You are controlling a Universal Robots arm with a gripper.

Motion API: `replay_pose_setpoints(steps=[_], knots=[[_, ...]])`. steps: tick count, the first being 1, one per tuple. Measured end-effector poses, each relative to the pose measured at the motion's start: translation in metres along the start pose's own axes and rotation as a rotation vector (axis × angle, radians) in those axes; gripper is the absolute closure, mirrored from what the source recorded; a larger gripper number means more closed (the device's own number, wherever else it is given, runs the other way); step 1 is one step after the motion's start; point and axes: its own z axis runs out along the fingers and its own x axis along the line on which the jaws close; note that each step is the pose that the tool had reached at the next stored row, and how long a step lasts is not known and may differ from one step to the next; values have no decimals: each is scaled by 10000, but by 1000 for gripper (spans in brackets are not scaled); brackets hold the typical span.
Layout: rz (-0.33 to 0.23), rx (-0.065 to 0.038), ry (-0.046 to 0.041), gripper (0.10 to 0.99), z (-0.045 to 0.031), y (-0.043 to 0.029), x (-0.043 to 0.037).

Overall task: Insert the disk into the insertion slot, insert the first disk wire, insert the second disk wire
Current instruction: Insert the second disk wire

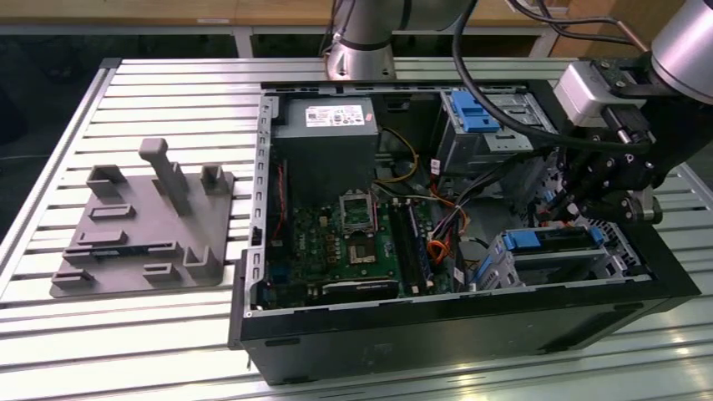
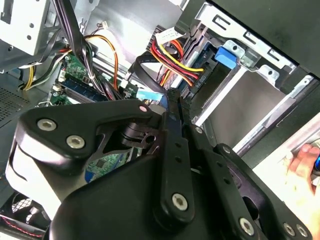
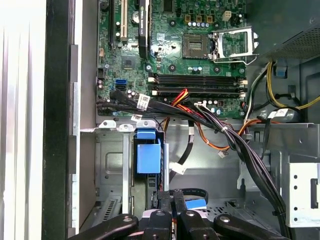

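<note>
The disk [image 1: 548, 241] in its blue carrier already sits in the insertion slot [image 1: 557, 261], just below the hand [image 1: 587, 205]. The hand's fingers [image 3: 176, 202] are pressed together, seemingly on a thin dark cable end; the wires look unfinished. The computer case [image 1: 468, 326] rests on the worktop [image 1: 123, 334].

Tabletop [image 1: 145, 334]: ribbed bare metal, satin sheen. Computer case [image 1: 468, 330]: matt black outside, dull silver sheet metal within. Grey fixture plate [image 1: 134, 242] at nine o'clock of the case: matt plastic. Disk [image 1: 552, 241]: bright blue smooth plastic carrier. Tool [image 1: 579, 209]: black, semi-gloss links in both wrist views.
</note>
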Motion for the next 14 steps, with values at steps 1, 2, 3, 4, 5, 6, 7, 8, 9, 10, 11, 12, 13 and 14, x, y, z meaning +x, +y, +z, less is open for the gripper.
replay_pose_setpoints(steps=[1,2,3,4,5,6,7,8,9,10,11,12,13,14], knots=[[0,0,1,945,0,0,0],[0,0,1,945,-1,0,0],[0,-1,1,945,-1,0,6],[0,-7,1,945,-1,0,16],[1,-15,1,945,-1,0,21],[2,-19,0,945,0,0,24],[4,-25,1,945,1,0,31],[6,-31,0,945,2,-1,40],[9,-39,1,945,2,-1,52],[11,-48,1,945,2,-1,64],[12,-58,0,945,2,-2,74],[13,-61,0,945,2,-2,76],[14,-62,0,945,2,-2,76],[13,-63,0,945,2,-2,76]])
